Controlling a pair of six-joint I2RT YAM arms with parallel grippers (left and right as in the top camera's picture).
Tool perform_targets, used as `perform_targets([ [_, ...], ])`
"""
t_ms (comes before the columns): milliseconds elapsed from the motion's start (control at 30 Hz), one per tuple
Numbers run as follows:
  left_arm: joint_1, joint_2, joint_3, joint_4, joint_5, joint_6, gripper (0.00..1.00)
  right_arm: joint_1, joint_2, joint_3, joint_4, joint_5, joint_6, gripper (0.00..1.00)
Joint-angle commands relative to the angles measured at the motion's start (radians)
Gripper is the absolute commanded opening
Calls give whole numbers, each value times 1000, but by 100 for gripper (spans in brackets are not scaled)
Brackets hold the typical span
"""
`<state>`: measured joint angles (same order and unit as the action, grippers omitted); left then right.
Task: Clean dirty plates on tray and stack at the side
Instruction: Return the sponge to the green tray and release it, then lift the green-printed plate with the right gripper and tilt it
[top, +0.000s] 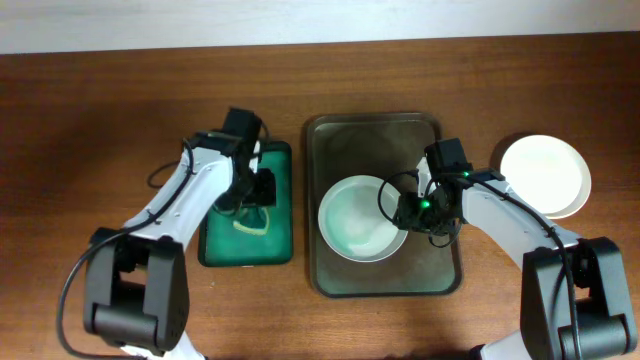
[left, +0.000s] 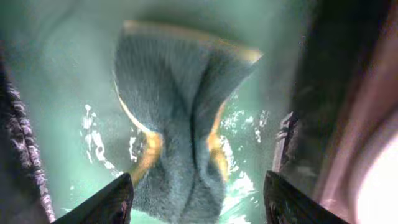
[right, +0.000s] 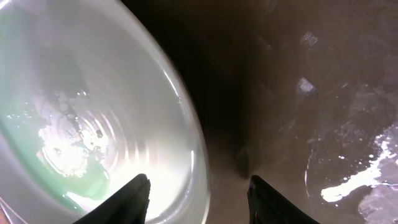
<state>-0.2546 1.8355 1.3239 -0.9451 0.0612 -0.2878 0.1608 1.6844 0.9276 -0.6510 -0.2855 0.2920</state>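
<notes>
Closest to you, your left gripper (left: 200, 200) hangs low over the small green tray (top: 215, 250) with its fingers spread wide. The sponge (left: 180, 118) lies crumpled between them, folded down its middle, with yellow showing along its edges. Neither finger presses on it, so you hold nothing there. The tray floor around the sponge is wet, with bright beads of water.

Beside it, in the middle of the table (top: 100, 120), sits the large dark tray (top: 440, 270). It carries one white plate (top: 350, 225), set toward its left side. A thin teal-green wash covers the plate's bowl, and your right wrist camera shows the liquid pooled with small bubbles.

Your right gripper (right: 202, 199) stands at that plate's right edge, fingers parted. The rim runs between them, one fingertip (right: 137, 196) over the plate and the other over bare tray. You are not pinching the rim; the hand is loose. The tray floor beside the plate shows wet streaks.

Farthest away, off the dark tray at the right, a second white plate (top: 545, 175) rests on the table, looking plain white. From above you cannot tell whether another plate lies under it.
</notes>
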Motion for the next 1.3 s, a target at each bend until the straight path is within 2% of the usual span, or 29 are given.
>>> perform_targets([
  [0,23,-164,152,-18,36,5,65,10,6,-13,10,20,4,51],
  [67,38,-253,205,-17,30,4,69,10,6,-34,32,20,4,50],
  [100,48,-290,214,-15,19,5,80,10,6,-44,46,20,4,47],
  [133,57,-338,215,-17,-2,5,95,10,6,-48,53,20,4,42],
  [167,57,-373,215,-32,-26,5,100,10,6,-48,61,19,4,28],
  [233,57,-395,215,-49,-31,5,99,10,6,-48,68,19,4,9],
  [267,57,-400,215,-53,-31,5,99,9,6,-48,72,15,4,4],
  [400,57,-398,215,-61,-31,5,99,6,3,-17,59,5,13,4],
  [600,57,-398,215,-61,-32,5,99,1,-71,165,-130,9,11,4],
  [733,57,-398,215,-63,-32,5,99,4,-91,283,-237,80,11,4],
  [900,57,-398,215,-63,-31,5,99,30,-91,330,-220,73,65,4],
  [1000,57,-398,215,-63,-31,5,99,123,-90,330,-149,115,118,4],
  [1067,57,-398,215,-63,-32,5,99,217,-90,330,-107,199,171,4],
  [1267,57,-398,215,-63,-31,5,99,528,-89,330,6,522,196,4],
])
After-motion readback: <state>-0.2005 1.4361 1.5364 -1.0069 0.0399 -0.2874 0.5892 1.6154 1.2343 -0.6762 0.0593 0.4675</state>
